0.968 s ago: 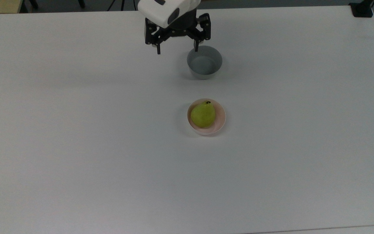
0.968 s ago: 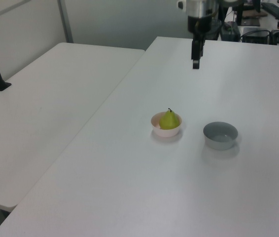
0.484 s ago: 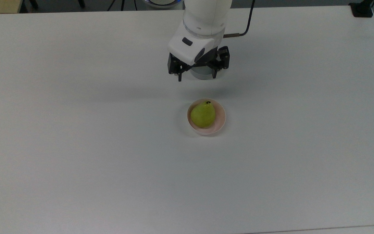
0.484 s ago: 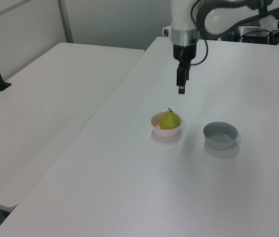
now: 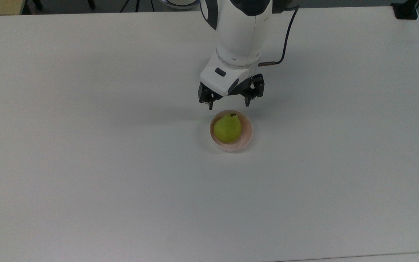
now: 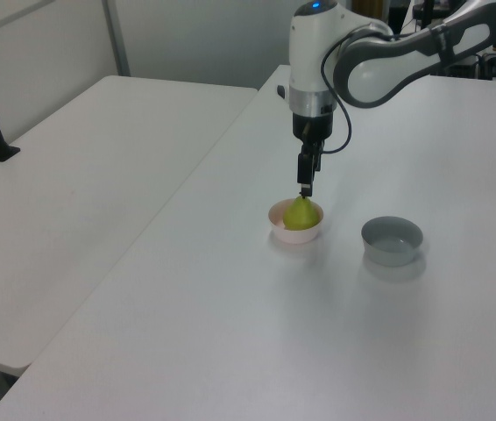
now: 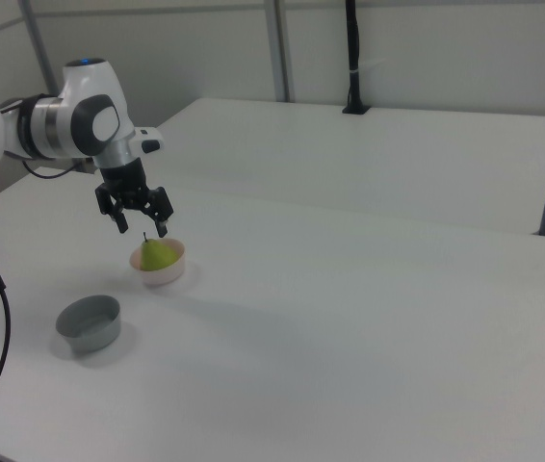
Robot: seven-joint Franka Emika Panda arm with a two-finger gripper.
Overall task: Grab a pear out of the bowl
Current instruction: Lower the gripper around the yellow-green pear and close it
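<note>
A wide white bench [image 5: 86, 163] carries everything in the scene, with a second white table [image 6: 81, 175] butted against it at the left view's left. The white robot arm [image 5: 240, 32] reaches in from the top view's upper edge and bends down toward the middle of the bench.

Over the last second the arm has swept forward and down. It began near the far edge of the bench, above the grey straight-sided bowl [image 6: 392, 239], and has crossed over that bowl to arrive just above the pink bowl [image 5: 246, 135]. The grey bowl stands empty and well apart from the pink one, at the left view's right.

The tool [image 5: 228, 106] hangs with its two black fingers [image 5: 210, 104] spread wide apart, holding nothing. In the right view the tool [image 7: 141, 228] sits directly over the pear's top, fingers pointing down on either side of it.

The pear [image 5: 227, 127], small and yellow-green, rests inside the pink bowl with its dark stem end toward the arm; it has not moved.

The approach looks nearly finished. What seems left is a short descent so the fingers straddle the pear, then closing and lifting. The bowl's rim lies close around the fruit, so a finger could catch it.
</note>
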